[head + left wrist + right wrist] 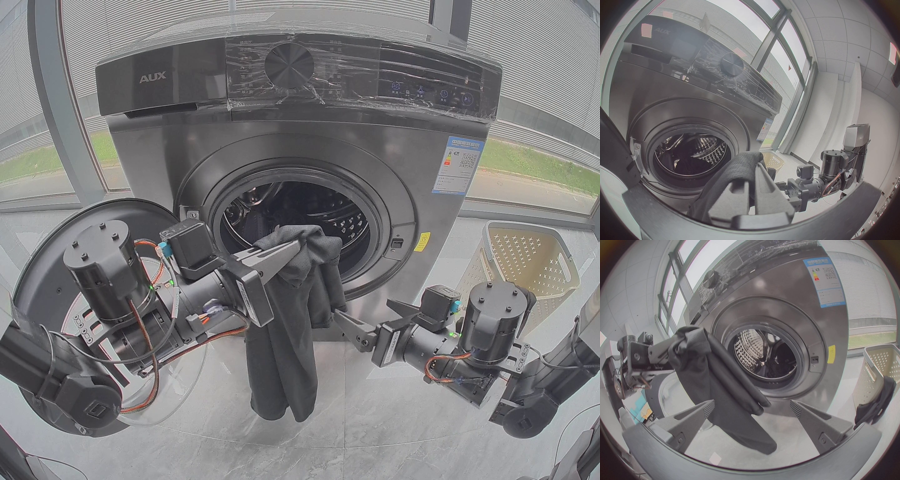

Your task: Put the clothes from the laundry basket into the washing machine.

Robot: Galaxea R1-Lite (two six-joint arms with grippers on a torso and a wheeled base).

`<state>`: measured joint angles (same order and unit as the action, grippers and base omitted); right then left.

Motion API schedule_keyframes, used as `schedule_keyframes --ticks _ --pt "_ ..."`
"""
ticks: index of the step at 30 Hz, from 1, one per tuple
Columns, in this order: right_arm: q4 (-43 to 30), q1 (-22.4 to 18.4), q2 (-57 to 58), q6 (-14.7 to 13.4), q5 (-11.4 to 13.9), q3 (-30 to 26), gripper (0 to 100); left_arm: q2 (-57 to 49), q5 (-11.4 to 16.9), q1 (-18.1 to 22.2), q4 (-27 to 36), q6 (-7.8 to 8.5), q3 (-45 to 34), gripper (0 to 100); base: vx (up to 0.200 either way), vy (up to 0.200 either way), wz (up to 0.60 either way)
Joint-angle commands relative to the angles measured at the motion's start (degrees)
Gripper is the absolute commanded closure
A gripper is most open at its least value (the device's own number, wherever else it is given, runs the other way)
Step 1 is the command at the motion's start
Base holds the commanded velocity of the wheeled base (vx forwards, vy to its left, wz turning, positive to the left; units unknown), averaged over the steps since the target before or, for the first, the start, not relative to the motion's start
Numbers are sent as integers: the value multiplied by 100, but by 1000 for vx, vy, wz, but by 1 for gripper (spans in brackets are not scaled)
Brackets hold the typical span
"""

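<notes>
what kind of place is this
Most likely a laundry corner in a glass-walled room, perhaps a test space rather than a home. A front-loading washing machine stands with its door open on a tiled floor, a laundry basket sits beside it, and tall windows run behind.

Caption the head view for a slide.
Left gripper holds a garment before the open washing machine; right gripper, open, hangs lower beside it; basket at right.
</notes>
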<state>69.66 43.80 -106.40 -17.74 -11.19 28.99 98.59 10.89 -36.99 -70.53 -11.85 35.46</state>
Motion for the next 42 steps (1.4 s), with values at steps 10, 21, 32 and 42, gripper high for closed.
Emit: schedule_keyframes --ticks 10,21,32,42 --pt "127 -82 -452 16 -15 696 0 -50 10 -19 -101 -2 -268 100 0 0 0" --pt "171 -337 -1014 165 -50 1293 0 -68 10 -195 -154 -2 -294 100 0 0 0" --pt "180 -100 -1093 165 -41 1223 0 -50 10 -177 -180 -2 -338 100 0 0 0" --pt "628 -100 -1111 288 12 1373 100 -50 28 -195 -250 7 -593 100 0 0 0"
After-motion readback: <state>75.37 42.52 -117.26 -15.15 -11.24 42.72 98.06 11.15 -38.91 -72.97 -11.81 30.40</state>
